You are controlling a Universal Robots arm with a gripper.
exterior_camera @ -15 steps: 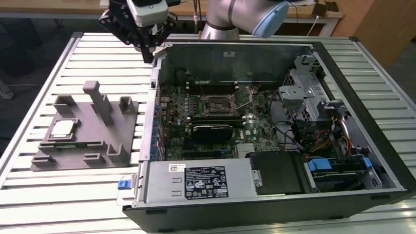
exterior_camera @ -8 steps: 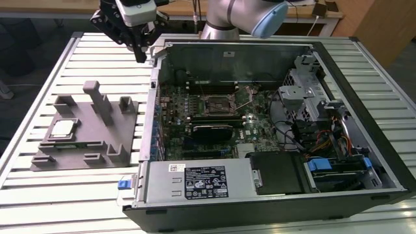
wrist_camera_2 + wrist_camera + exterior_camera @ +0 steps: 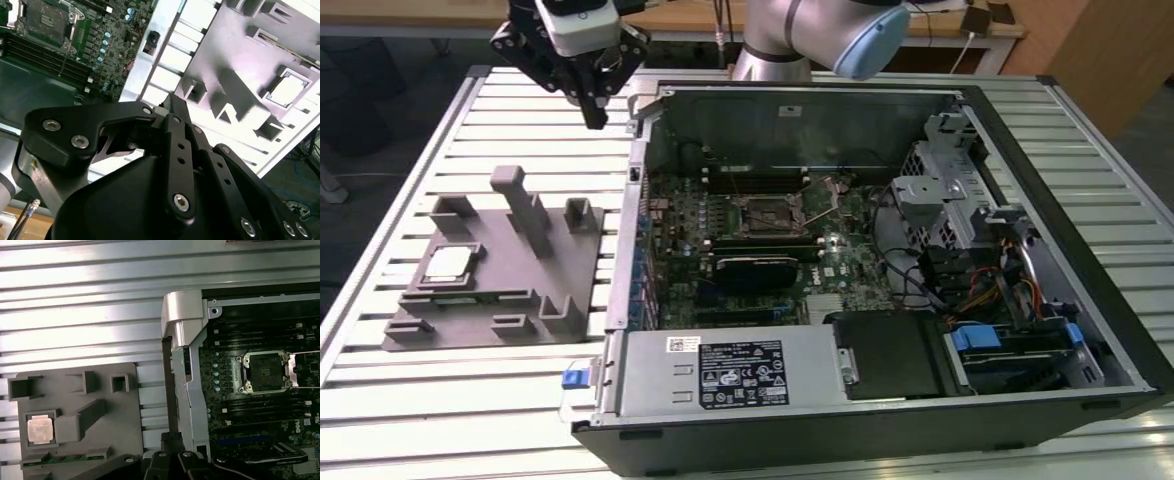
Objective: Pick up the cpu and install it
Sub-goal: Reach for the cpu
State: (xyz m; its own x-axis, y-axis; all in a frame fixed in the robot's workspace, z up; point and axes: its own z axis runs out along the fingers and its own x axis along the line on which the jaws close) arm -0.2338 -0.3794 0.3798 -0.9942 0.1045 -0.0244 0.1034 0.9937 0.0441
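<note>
**While the small square silver-topped cpu (image 3: 450,265) lay in its grey moulded plastic tray (image 3: 500,300), the black gripper (image 3: 596,120) hung shut and empty**

As the exterior view showed it, the gripper hung over the slatted aluminium table (image 3: 520,110). Its two fingers were pressed together into one downward point, pinching nothing and touching nothing. It was just beside the far corner of the open black computer case (image 3: 854,440), on the exterior view's left of it. The cpu lay flat in a square recess of the tray, well apart from the gripper. The tray's upright posts (image 3: 520,195) stood between them. The case's side wall (image 3: 638,230) rose between the gripper and the green motherboard (image 3: 841,250) with its square socket (image 3: 767,208).

Where the second wrist view looked along the black linkages, the fingers (image 3: 172,130) met at the gripper (image 3: 170,100) tip with no gap. Beyond it lay the tray (image 3: 235,45) with the cpu (image 3: 289,90) in its recess. To the other side were the motherboard (image 3: 100,50) and socket (image 3: 47,17).

In the first wrist view, the gripper (image 3: 172,437) showed its closed tip against the side wall (image 3: 192,390). The cpu (image 3: 39,429) sat in the tray (image 3: 100,385) on one side of that wall. The socket (image 3: 264,372), its hinged plate swung aside, lay on the other.
</note>
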